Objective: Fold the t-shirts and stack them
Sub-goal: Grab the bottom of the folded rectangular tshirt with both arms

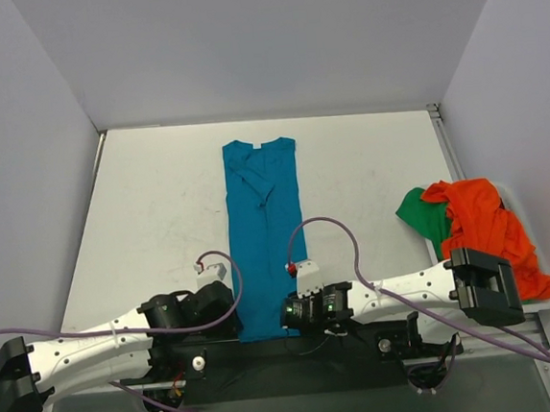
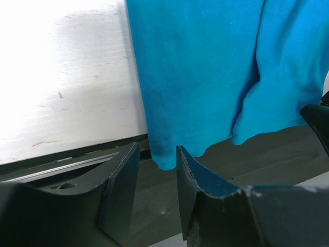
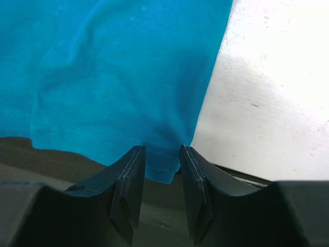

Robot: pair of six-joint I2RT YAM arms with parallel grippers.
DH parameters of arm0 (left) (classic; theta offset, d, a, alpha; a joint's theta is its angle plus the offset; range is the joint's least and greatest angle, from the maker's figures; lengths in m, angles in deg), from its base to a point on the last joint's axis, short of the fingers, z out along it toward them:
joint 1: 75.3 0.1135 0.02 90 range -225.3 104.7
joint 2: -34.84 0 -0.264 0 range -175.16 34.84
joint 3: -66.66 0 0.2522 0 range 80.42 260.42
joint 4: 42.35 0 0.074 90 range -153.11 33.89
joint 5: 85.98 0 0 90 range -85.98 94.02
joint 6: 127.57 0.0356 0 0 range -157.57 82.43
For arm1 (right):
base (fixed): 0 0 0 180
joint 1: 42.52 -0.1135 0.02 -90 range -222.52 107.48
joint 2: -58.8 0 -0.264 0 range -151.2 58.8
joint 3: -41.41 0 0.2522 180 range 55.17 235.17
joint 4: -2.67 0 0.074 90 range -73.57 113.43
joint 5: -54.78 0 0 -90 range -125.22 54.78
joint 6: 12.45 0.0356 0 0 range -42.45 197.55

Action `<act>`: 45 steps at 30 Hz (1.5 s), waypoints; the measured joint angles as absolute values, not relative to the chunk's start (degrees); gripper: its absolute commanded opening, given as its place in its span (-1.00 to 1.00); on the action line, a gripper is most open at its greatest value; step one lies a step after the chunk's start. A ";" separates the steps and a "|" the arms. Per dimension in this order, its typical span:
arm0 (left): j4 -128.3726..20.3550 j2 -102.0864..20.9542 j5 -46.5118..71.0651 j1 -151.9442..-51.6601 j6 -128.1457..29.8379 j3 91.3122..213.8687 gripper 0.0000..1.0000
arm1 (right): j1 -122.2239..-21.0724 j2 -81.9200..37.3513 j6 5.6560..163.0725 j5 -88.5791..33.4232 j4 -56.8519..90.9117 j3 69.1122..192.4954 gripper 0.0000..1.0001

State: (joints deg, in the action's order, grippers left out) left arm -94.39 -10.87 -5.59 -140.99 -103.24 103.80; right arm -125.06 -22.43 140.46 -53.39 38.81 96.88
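Note:
A teal-blue t-shirt lies as a long narrow strip down the middle of the table, collar at the far end, hem hanging over the near edge. My left gripper is at the hem's left corner. In the left wrist view the teal cloth dips its corner between the open jaws of that gripper. My right gripper is at the hem's right corner. There the teal hem hangs between the open jaws of the right gripper. An orange-red t-shirt lies crumpled on a green one.
The orange-and-green heap sits at the table's right edge, beside the right arm's elbow. White walls close in the table on three sides. A dark base rail runs below the near edge under the hem.

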 measured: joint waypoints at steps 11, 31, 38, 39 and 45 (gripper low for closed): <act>-90.57 -14.39 -5.53 -143.40 -103.92 101.28 -0.24 | -125.81 -23.66 141.19 -53.37 39.05 96.88 -0.31; -88.54 -10.83 -4.72 -143.64 -104.51 100.69 -1.00 | -125.83 -16.23 144.86 -53.13 39.24 91.00 -0.99; -89.43 -8.73 -4.59 -143.64 -104.77 100.67 -1.00 | -125.83 -11.83 146.19 -52.89 39.66 89.28 -0.89; -89.48 -8.56 -4.50 -143.64 -104.84 100.67 -1.00 | -125.83 -11.64 146.45 -52.82 39.59 89.04 -0.87; -89.63 -7.90 -3.30 -143.64 -105.52 99.47 -1.00 | -125.83 -10.35 147.31 -52.39 39.59 87.00 -0.74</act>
